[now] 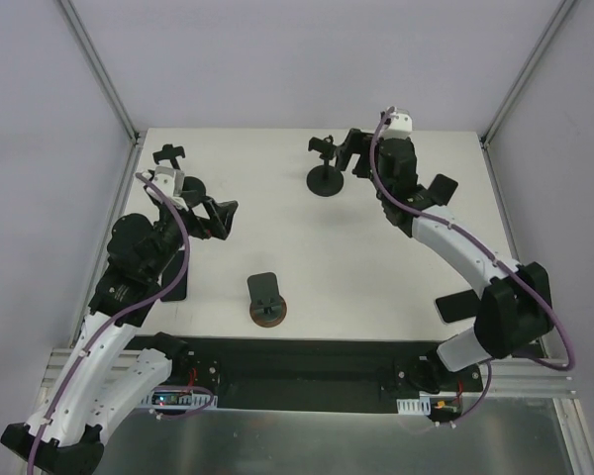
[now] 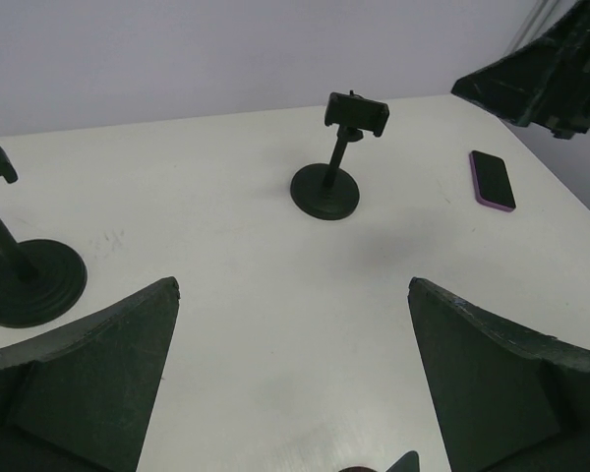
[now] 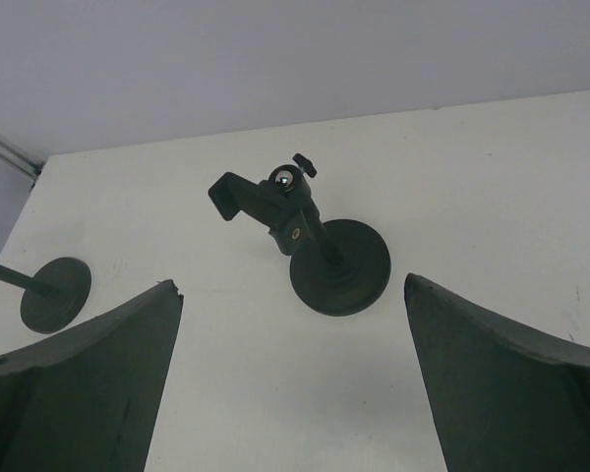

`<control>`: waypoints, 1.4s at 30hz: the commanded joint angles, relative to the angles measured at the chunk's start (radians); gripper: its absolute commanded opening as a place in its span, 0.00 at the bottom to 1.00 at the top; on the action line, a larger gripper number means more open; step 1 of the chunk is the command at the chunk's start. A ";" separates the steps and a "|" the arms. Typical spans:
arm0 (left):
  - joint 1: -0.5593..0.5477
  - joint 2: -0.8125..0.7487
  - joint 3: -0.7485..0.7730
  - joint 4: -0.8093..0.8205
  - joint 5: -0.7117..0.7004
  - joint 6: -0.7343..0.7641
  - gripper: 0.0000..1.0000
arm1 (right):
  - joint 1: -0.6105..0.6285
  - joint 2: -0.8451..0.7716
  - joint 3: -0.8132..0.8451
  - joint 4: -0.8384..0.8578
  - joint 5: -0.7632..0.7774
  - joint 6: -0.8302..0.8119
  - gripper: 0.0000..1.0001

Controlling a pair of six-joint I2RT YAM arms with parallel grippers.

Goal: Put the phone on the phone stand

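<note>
A dark phone with a purple edge lies flat on the white table; in the top view it sits near the back right, partly behind my right arm. A black stand with a round base and clamp head stands at the back middle. It also shows in the left wrist view and the right wrist view. My right gripper is open and empty just right of that stand, its jaws wide in the right wrist view. My left gripper is open and empty over the left of the table.
A second black stand stands at the back left. A small cradle on a brown round base sits near the front middle. A dark flat object lies partly under my left arm. Frame posts rise at the back corners.
</note>
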 commanded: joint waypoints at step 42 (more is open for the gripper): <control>0.009 0.157 0.058 0.013 0.084 -0.038 0.99 | -0.054 0.428 0.405 -0.136 -0.235 -0.259 0.01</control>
